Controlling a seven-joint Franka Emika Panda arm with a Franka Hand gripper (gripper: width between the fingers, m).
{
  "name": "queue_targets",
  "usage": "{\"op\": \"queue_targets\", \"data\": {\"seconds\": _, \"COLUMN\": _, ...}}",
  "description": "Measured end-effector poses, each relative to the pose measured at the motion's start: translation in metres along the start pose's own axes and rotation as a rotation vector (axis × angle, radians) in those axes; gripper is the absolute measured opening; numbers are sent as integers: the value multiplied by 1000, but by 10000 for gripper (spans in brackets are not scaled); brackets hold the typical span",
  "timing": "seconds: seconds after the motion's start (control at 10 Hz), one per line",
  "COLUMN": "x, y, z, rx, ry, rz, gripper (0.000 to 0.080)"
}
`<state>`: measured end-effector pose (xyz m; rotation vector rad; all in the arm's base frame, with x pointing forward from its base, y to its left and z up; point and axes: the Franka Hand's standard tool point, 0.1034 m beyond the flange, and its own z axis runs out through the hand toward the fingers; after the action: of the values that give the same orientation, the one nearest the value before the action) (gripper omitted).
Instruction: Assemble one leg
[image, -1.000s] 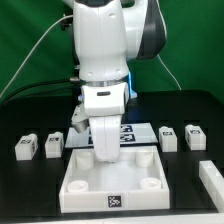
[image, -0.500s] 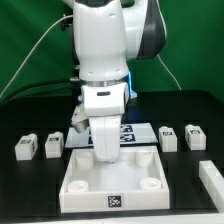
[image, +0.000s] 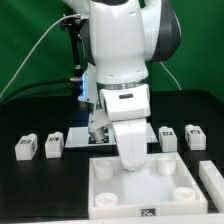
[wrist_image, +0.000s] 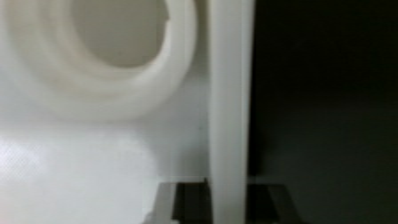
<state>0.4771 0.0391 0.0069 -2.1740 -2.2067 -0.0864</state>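
**A:** Moved since half a second ago: the arm and the plate (image: 110, 200). Both now sit further toward the exterior view's right. The plate is nearer the camera.

**B:** Tool?

**A:** Tool (wrist_image: 228, 205), wrist view: closed on the plate's upright wall, with a dark finger (wrist_image: 187, 203) on either side. One round socket (wrist_image: 116, 50) is blurred and partly cropped. In the exterior view the fingertips are too hard to make out.

**B:** Legs?

**A:** Four, all loose on the black worktop (image: 40, 190) and well apart from the tool. Leg (image: 26, 147) and leg (image: 54, 145) are at the exterior view's left. Leg (image: 169, 138) and leg (image: 195, 136) are at its right.

**B:** Other entries?

**A:** Marker board (image: 97, 137), mostly hidden behind the arm. White block (image: 212, 178), cut off at the edge, kind unclear.
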Motion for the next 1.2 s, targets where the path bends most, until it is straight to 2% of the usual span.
{"op": "queue_targets", "data": {"seconds": 0.1, "x": 10, "y": 9, "z": 1, "rx": -10, "ry": 8, "rz": 22, "gripper": 57}}
{"op": "queue_targets", "data": {"seconds": 0.3, "x": 20, "y": 14, "z": 1, "rx": -11, "ry": 13, "rz": 60, "gripper": 57}}
{"op": "queue_targets", "data": {"seconds": 0.7, "x": 20, "y": 13, "z": 2, "rx": -12, "ry": 1, "rz": 76, "gripper": 57}}
{"op": "queue_targets", "data": {"seconds": 0.8, "x": 19, "y": 13, "z": 2, "rx": -11, "ry": 1, "rz": 77, "gripper": 144}}
{"op": "queue_targets", "data": {"seconds": 0.9, "x": 19, "y": 13, "z": 2, "rx": -11, "ry": 1, "rz": 78, "gripper": 280}}
{"op": "queue_targets", "data": {"seconds": 1.0, "x": 19, "y": 13, "z": 2, "rx": -11, "ry": 1, "rz": 78, "gripper": 280}}
{"op": "queue_targets", "data": {"seconds": 1.1, "x": 18, "y": 13, "z": 2, "rx": -10, "ry": 1, "rz": 78, "gripper": 499}}
{"op": "queue_targets", "data": {"seconds": 1.2, "x": 18, "y": 13, "z": 2, "rx": -10, "ry": 1, "rz": 79, "gripper": 602}}
